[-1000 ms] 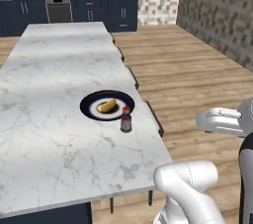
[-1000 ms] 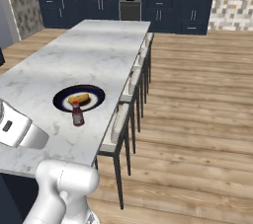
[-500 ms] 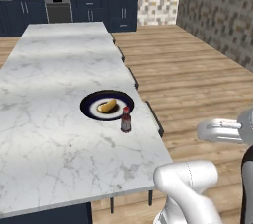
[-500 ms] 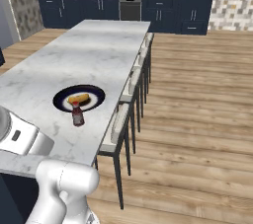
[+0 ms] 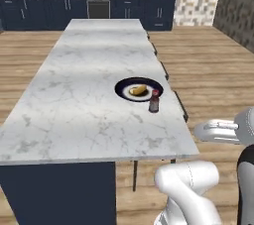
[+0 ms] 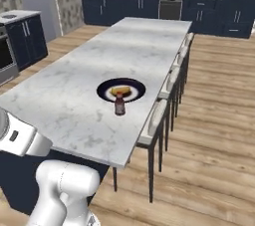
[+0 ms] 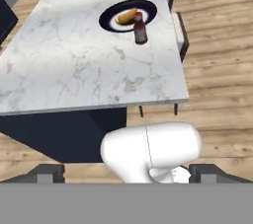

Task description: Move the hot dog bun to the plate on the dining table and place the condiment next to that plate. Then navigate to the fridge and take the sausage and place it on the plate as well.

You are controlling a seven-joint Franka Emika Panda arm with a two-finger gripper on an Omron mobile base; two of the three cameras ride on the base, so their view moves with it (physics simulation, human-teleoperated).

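Low in the left base view, the white arm's rounded joint [image 5: 187, 182] bulges at the bottom centre-right, its link curving down and out of the frame's lower edge. At the right edge, mid-height, a pale grey hand section [image 5: 222, 131] juts leftward, level, with a dark joint just below it. Over in the right base view, the same white joint [image 6: 67, 184] sits at the lower left, and a white link with a dark slot [image 6: 20, 138] pokes in from the left edge. In the hand view, the gripper [image 7: 126, 173] shows both dark fingertips [image 7: 45, 172] far apart at the bottom corners, jaws spread wide, nothing between them.
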